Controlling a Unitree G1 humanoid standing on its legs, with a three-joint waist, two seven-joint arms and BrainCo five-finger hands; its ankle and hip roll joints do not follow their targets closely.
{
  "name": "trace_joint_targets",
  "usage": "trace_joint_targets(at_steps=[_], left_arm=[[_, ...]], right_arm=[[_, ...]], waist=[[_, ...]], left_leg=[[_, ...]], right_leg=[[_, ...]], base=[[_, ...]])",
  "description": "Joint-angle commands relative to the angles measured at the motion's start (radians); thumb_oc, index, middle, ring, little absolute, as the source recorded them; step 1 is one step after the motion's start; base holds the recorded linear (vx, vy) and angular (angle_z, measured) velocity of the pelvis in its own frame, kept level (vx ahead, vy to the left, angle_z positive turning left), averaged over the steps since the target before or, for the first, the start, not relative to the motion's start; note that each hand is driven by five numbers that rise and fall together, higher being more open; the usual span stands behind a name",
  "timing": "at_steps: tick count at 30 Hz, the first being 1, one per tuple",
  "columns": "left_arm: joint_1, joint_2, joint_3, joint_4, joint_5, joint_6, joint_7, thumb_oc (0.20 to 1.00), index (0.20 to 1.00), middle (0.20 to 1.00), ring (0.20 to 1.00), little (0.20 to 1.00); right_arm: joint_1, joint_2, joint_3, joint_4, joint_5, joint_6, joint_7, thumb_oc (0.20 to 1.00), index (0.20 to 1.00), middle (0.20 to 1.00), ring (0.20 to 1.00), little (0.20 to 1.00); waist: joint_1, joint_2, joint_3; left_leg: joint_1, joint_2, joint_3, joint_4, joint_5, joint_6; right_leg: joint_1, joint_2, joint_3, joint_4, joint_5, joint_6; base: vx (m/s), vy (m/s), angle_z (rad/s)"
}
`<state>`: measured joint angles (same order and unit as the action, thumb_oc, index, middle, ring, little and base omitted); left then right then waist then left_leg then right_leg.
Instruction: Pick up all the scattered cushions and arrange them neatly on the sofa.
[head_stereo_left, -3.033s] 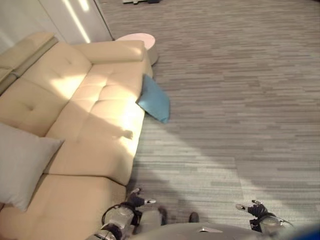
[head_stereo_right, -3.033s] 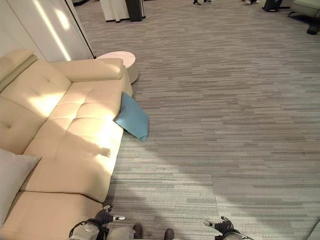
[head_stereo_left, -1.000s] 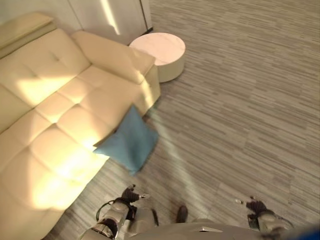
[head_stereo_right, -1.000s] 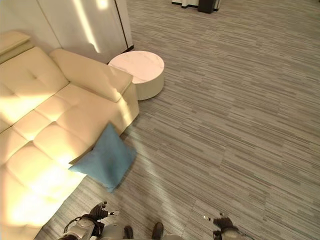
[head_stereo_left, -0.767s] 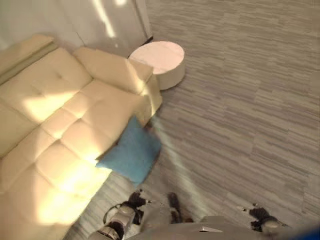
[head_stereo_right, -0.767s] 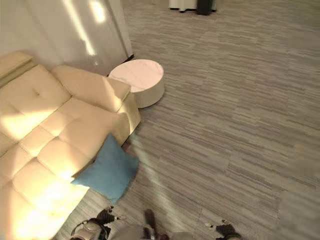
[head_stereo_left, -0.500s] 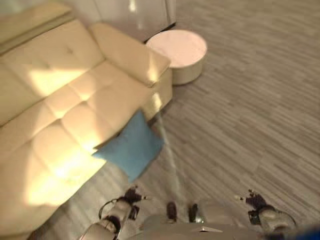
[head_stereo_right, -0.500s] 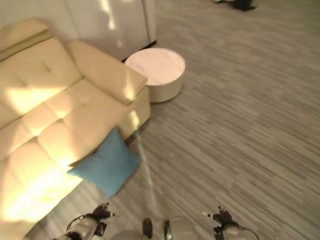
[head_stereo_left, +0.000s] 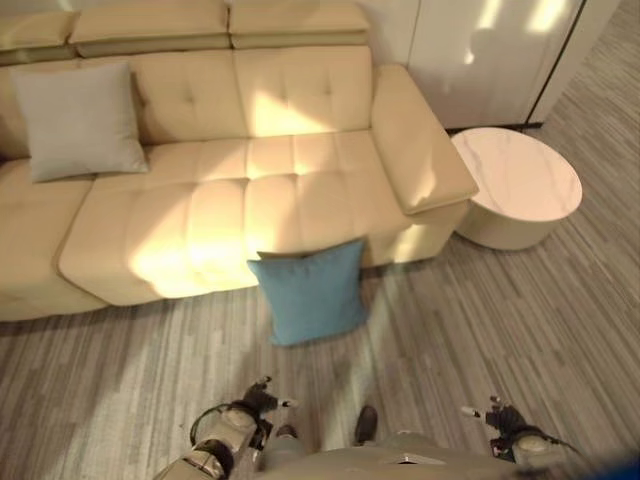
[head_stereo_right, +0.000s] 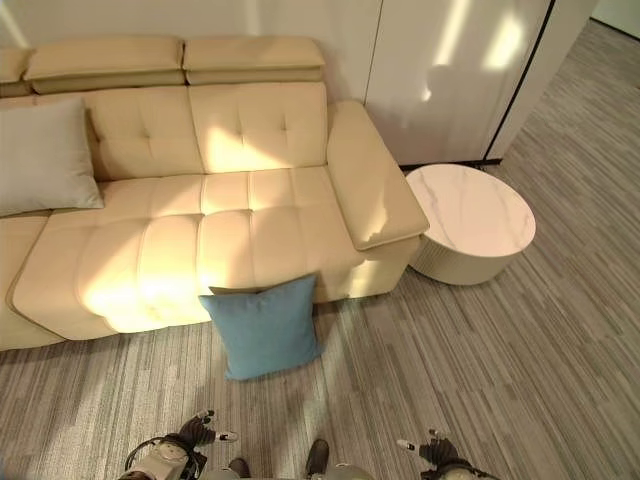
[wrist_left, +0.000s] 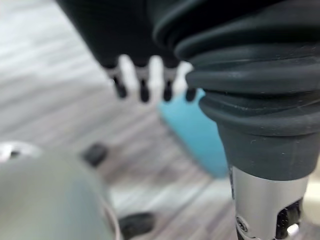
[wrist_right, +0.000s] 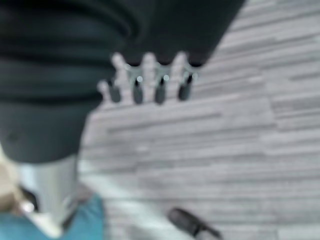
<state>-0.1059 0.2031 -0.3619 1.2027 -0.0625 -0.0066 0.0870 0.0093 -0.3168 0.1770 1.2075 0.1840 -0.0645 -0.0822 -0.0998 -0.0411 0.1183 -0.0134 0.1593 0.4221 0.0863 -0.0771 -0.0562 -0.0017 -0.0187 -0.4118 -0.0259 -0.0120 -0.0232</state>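
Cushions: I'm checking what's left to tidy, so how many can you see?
2. A grey cushion stands on the sofa against its backrest; a blue cushion is on the floor, leaning on the sofa front. More may lie out of view.

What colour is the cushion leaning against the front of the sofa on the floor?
Blue: the cushion is a plain blue, clearest in the right eye view.

No readable text, labels, numbers or signs anywhere in these views.
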Motion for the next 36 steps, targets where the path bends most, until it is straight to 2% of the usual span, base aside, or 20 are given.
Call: trace_joint_targets(at_steps=[1,4,5,6,7,8,10,11,12,14,17,20,21,22,24,25,26,27,29,36], left_arm=[[-0.022,0.026,0.015,0.039,0.022,-0.010,0.002,1.000,1.000,1.000,1.000,1.000],[-0.018,0.036,0.023,0.037,0.018,-0.012,0.003,1.000,1.000,1.000,1.000,1.000],[-0.019,0.041,0.025,0.035,0.018,-0.013,0.008,1.000,1.000,1.000,1.000,1.000],[-0.019,0.045,0.027,0.035,0.017,-0.013,0.008,1.000,1.000,1.000,1.000,1.000],[-0.021,0.051,0.030,0.035,0.015,-0.015,0.010,1.000,1.000,1.000,1.000,1.000],[-0.019,0.057,0.034,0.041,0.013,-0.021,0.009,1.000,1.000,1.000,1.000,1.000],[-0.020,0.057,0.034,0.041,0.013,-0.021,0.009,1.000,1.000,1.000,1.000,1.000],[-0.026,0.060,0.035,0.042,0.012,-0.029,0.010,1.000,1.000,1.000,1.000,1.000],[-0.026,0.060,0.035,0.042,0.012,-0.029,0.010,1.000,1.000,1.000,1.000,1.000],[-0.032,0.060,0.042,0.045,0.008,-0.030,0.011,1.000,1.000,1.000,1.000,1.000],[-0.015,0.057,0.051,0.058,0.006,-0.031,0.009,1.000,1.000,1.000,1.000,1.000],[-0.003,0.050,0.057,0.060,-0.001,-0.024,0.003,1.000,1.000,1.000,1.000,1.000],[-0.008,0.054,0.052,0.060,0.004,-0.020,0.001,1.000,1.000,1.000,1.000,1.000],[-0.014,0.057,0.040,0.059,0.010,-0.018,0.001,1.000,1.000,1.000,1.000,1.000],[-0.016,0.058,0.038,0.056,0.008,-0.017,0.001,1.000,1.000,1.000,1.000,1.000],[-0.019,0.057,0.032,0.047,0.001,-0.017,0.002,1.000,1.000,1.000,1.000,1.000],[-0.020,0.055,0.027,0.044,0.000,-0.017,0.000,1.000,1.000,1.000,1.000,1.000],[-0.013,0.050,0.025,0.048,-0.001,-0.018,0.004,1.000,1.000,1.000,1.000,1.000],[-0.014,0.052,0.025,0.050,-0.004,-0.018,0.012,1.000,1.000,1.000,1.000,1.000],[-0.006,0.065,0.043,0.046,-0.011,-0.020,0.010,1.000,1.000,1.000,1.000,1.000]], right_arm=[[-0.049,-0.008,-0.018,0.026,0.026,-0.003,-0.003,1.000,1.000,1.000,1.000,1.000],[-0.068,-0.002,-0.008,0.016,0.016,-0.008,-0.005,1.000,1.000,1.000,1.000,1.000],[-0.075,-0.001,0.000,0.008,0.010,-0.011,-0.006,1.000,1.000,1.000,1.000,1.000],[-0.084,0.000,0.004,0.002,0.009,-0.011,-0.006,1.000,1.000,1.000,1.000,1.000],[-0.093,0.005,0.011,-0.003,0.010,-0.012,-0.005,1.000,1.000,1.000,1.000,1.000],[-0.096,0.007,0.019,-0.003,0.014,-0.014,0.000,1.000,1.000,1.000,1.000,1.000],[-0.096,0.007,0.020,-0.003,0.014,-0.014,0.000,1.000,1.000,1.000,1.000,1.000],[-0.109,0.008,0.036,-0.003,0.012,-0.013,0.001,1.000,1.000,1.000,1.000,1.000],[-0.109,0.008,0.036,-0.003,0.012,-0.013,0.001,1.000,1.000,1.000,1.000,1.000],[-0.108,0.008,0.034,-0.012,0.017,-0.015,0.005,1.000,1.000,1.000,1.000,1.000],[-0.093,0.007,0.035,-0.005,0.011,-0.011,0.010,1.000,1.000,1.000,1.000,1.000],[-0.077,-0.007,0.029,-0.007,0.024,-0.013,0.014,1.000,1.000,1.000,1.000,1.000],[-0.059,-0.012,0.012,-0.008,0.041,-0.014,0.014,1.000,1.000,1.000,1.000,1.000],[-0.054,-0.016,0.010,-0.011,0.052,-0.015,0.012,1.000,1.000,1.000,1.000,1.000],[-0.049,-0.017,0.007,-0.011,0.057,-0.013,0.014,1.000,1.000,1.000,1.000,1.000],[-0.046,-0.020,0.004,-0.007,0.062,-0.009,0.013,1.000,1.000,1.000,1.000,1.000],[-0.047,-0.021,0.003,-0.005,0.064,-0.008,0.011,1.000,1.000,1.000,1.000,1.000],[-0.053,-0.022,0.011,-0.001,0.056,-0.004,0.016,1.000,1.000,1.000,1.000,1.000],[-0.054,-0.021,0.013,-0.001,0.054,-0.008,0.008,1.000,1.000,1.000,1.000,1.000],[-0.079,-0.004,0.021,-0.014,0.051,-0.012,0.015,1.000,1.000,1.000,1.000,1.000]], waist=[[0.010,0.001,-0.003],[0.025,0.005,0.009],[0.028,0.006,0.015],[0.029,0.010,0.021],[0.026,0.014,0.022],[0.014,0.021,0.022],[0.015,0.022,0.019],[0.008,0.018,0.014],[0.006,0.020,0.017],[-0.009,0.017,0.019],[-0.008,0.009,0.008],[-0.006,0.008,-0.010],[-0.016,-0.003,-0.012],[-0.014,-0.017,-0.002],[-0.014,-0.019,-0.002],[-0.008,-0.017,-0.002],[-0.005,-0.013,-0.005],[0.003,-0.003,-0.006],[0.003,-0.003,-0.001],[0.013,-0.006,-0.003]], left_leg=[[0.007,-0.066,-0.086,-0.040,0.076,-0.008],[0.019,-0.100,-0.101,-0.045,0.048,0.028],[0.025,-0.114,-0.109,-0.050,0.044,0.039],[0.030,-0.121,-0.115,-0.058,0.045,0.045],[0.032,-0.127,-0.136,-0.069,0.045,0.047],[0.050,-0.141,-0.176,-0.079,0.039,0.048],[0.046,-0.139,-0.175,-0.079,0.040,0.047],[0.069,-0.160,-0.208,-0.095,0.034,0.042],[0.072,-0.159,-0.210,-0.095,0.033,0.041],[0.096,-0.174,-0.244,-0.093,0.017,0.035],[0.110,-0.168,-0.279,-0.078,0.007,0.025],[0.092,-0.145,-0.304,-0.047,0.010,-0.001],[0.060,-0.109,-0.276,0.011,0.022,-0.020],[0.017,-0.098,-0.280,0.101,0.038,-0.033],[0.010,-0.089,-0.274,0.116,0.041,-0.033],[0.008,-0.092,-0.276,0.072,0.046,-0.031],[0.004,-0.097,-0.291,0.028,0.061,-0.030],[-0.006,-0.115,-0.337,-0.010,0.066,-0.022],[-0.017,-0.118,-0.345,-0.004,0.081,-0.025],[0.017,-0.148,-0.310,-0.061,0.059,0.007]], right_leg=[[-0.006,-0.100,0.184,0.134,-0.020,0.142],[-0.040,-0.138,0.208,0.249,-0.009,0.158],[-0.062,-0.153,0.217,0.293,0.015,0.165],[-0.081,-0.158,0.239,0.337,0.024,0.168],[-0.105,-0.138,0.285,0.366,0.027,0.166],[-0.126,-0.093,0.380,0.345,0.003,0.159],[-0.129,-0.091,0.381,0.343,0.007,0.158],[-0.155,-0.056,0.450,0.217,0.023,0.160],[-0.149,-0.056,0.448,0.213,0.024,0.160],[-0.187,-0.040,0.476,0.140,0.067,0.173],[-0.163,-0.036,0.478,0.143,0.057,0.169],[-0.114,-0.014,0.473,0.119,0.041,0.142],[-0.088,-0.017,0.451,0.109,0.029,0.126],[-0.065,-0.013,0.439,0.095,0.028,0.110],[-0.056,-0.012,0.430,0.092,0.023,0.103],[-0.043,-0.013,0.418,0.086,0.013,0.102],[-0.038,-0.010,0.418,0.081,0.012,0.105],[-0.045,-0.003,0.423,0.100,0.001,0.111],[-0.046,-0.003,0.427,0.107,0.000,0.110],[-0.066,-0.022,0.473,0.109,0.013,0.135]], base=[[0.10,0.188,0.13],[0.07,0.219,0.02],[0.05,0.209,0.11],[0.05,0.183,0.16],[0.13,0.156,0.27],[0.11,0.094,0.26],[0.12,0.019,0.70],[0.16,-0.004,0.78],[0.27,-0.029,0.41],[0.19,-0.059,0.26],[0.13,-0.132,0.59],[0.09,-0.263,0.86],[0.02,-0.384,1.00],[0.01,-0.303,1.00],[0.02,-0.106,0.43],[0.05,-0.011,0.10],[0.12,0.006,0.13],[0.10,0.020,0.09],[0.06,0.040,-0.14],[0.05,0.107,-0.48]])
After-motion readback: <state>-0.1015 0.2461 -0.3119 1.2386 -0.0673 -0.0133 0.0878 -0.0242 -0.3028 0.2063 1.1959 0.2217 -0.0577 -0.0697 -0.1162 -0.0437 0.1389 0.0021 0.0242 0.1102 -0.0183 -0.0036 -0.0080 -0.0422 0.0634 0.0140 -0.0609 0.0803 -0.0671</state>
